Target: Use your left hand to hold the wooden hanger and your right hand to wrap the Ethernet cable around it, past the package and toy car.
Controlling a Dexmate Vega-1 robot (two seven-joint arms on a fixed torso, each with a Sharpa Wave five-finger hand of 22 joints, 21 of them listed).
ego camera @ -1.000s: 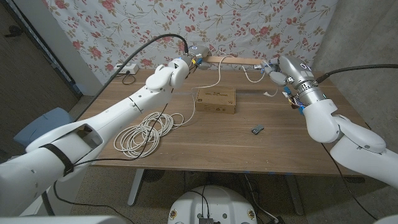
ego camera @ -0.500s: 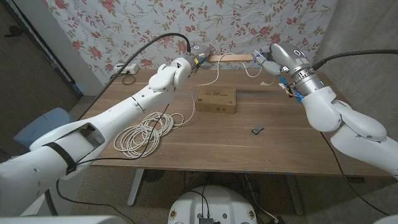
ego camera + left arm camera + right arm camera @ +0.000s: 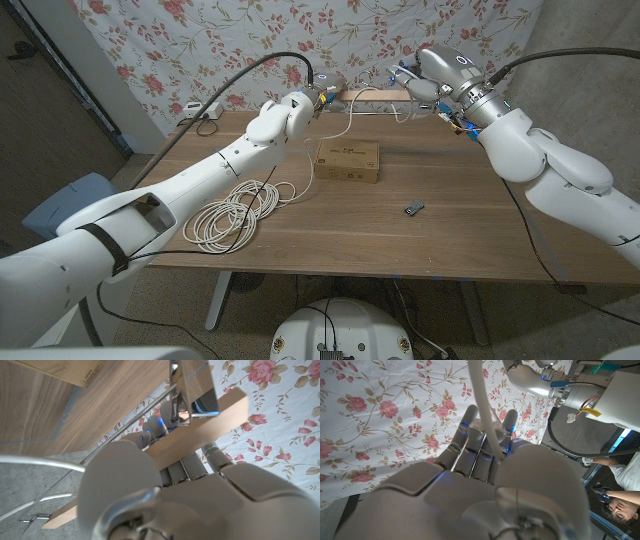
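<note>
While the left hand [image 3: 328,93] keeps gripping the wooden hanger [image 3: 378,95] up above the table's far edge, the right hand [image 3: 418,82] has swung up and inward along the bar over the last second, Ethernet cable [image 3: 350,122] pinched in its fingers, so I'd guess a wrap is mid-loop. The rest lies coiled at front left. The cardboard package [image 3: 348,160] has printing, too small to read.

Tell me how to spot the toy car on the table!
Find the wooden table and the flat brown package at its middle. Nearer the robot and toward its right lies the toy car, a tiny dark thing alone on bare wood, far smaller than the white cable coil opposite.
</note>
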